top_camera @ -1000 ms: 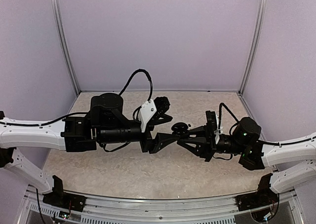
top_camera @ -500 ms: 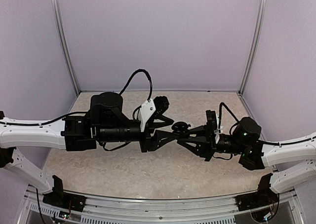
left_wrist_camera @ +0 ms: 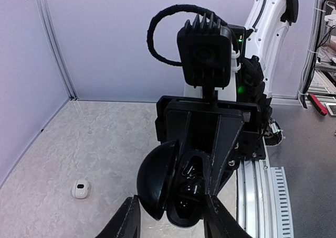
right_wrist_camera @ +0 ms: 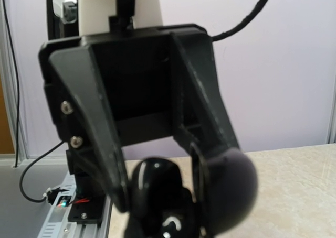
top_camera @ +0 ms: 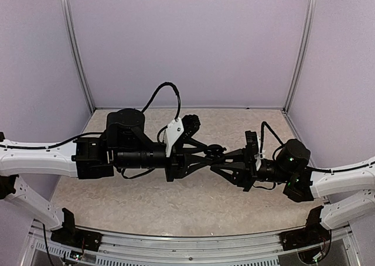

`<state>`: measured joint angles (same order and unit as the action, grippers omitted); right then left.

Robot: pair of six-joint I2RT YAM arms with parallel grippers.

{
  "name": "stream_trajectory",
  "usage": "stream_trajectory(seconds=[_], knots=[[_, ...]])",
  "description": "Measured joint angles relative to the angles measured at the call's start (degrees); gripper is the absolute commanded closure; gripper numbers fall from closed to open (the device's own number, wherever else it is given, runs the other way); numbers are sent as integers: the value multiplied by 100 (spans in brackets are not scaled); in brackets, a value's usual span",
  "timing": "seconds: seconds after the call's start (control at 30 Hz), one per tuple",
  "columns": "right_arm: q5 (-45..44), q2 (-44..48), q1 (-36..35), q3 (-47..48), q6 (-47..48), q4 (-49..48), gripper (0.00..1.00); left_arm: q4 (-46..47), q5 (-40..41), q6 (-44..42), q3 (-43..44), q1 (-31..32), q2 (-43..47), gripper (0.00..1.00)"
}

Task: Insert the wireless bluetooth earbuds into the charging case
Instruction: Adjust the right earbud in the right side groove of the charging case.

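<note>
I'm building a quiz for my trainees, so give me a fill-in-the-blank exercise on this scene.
The right gripper is shut on the ___ charging case.
Its lid stands ___.
On the table lies a small ___ object.
Missing words: black, open, white.

The left arm [top_camera: 35, 157] and the right arm [top_camera: 345, 181] meet over the middle of the tabletop [top_camera: 193, 201] and make one barrier from its left edge to its right edge. The black charging case [left_wrist_camera: 157, 183], held by the right gripper [top_camera: 220, 156], fills nearly all the gap between the spread fingers of the left gripper [left_wrist_camera: 170, 217]. There is open room above the strips along the far and near edges, and only a small white object [left_wrist_camera: 81, 188] lies low on the tabletop.
</note>
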<state>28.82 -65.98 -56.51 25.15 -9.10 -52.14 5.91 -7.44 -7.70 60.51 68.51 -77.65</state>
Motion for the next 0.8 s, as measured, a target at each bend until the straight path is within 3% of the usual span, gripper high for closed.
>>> stream_trajectory(seconds=[0.8], knots=[[286,-90,7,-17,66,-146,100,-52,-470,125,0,-144,4,52]])
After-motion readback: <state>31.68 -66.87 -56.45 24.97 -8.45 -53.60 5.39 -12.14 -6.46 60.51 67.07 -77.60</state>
